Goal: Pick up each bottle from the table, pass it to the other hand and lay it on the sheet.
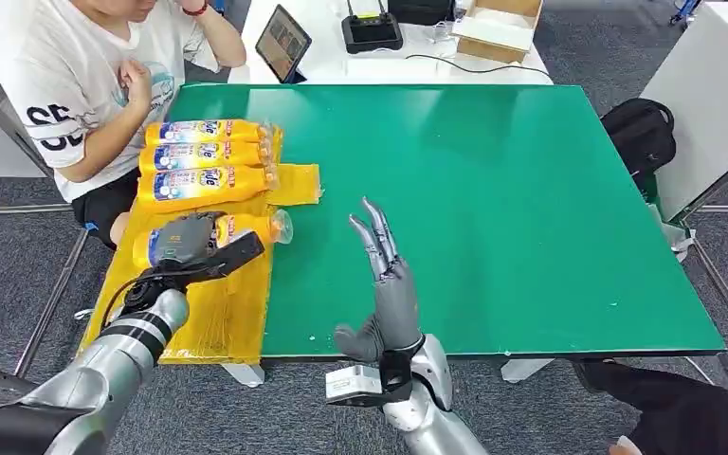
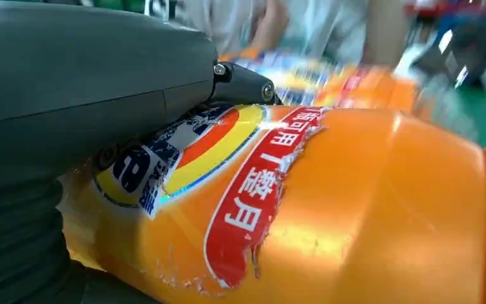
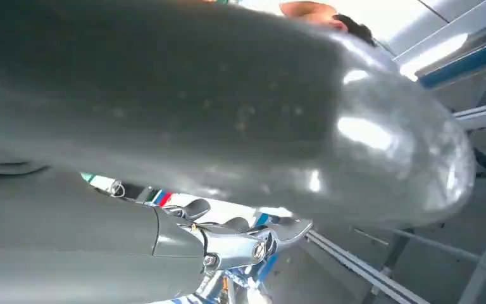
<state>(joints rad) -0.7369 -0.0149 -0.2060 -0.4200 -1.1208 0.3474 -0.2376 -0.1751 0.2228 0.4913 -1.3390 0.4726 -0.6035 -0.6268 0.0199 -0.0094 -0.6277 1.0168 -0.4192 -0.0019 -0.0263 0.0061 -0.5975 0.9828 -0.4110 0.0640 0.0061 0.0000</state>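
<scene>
the right hand (image 1: 391, 284) stands upright over the near edge of the green worktop (image 1: 493, 190), beside the yellow sheet (image 1: 218, 313), fingers (image 1: 376, 232) released and straight, holding nothing. the left hand (image 1: 194, 251) grasps an orange bottle (image 1: 256, 227) in the air above the sheet. beyond this bottle, three bottles (image 1: 209, 156) lie side by side on the sheet. a person (image 1: 76, 76) sits behind them.

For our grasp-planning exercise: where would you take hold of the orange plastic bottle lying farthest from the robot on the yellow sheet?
Grip the orange plastic bottle across its labelled middle, coming from above. It lies flat on the yellow sheet, with another bottle close alongside.
</scene>
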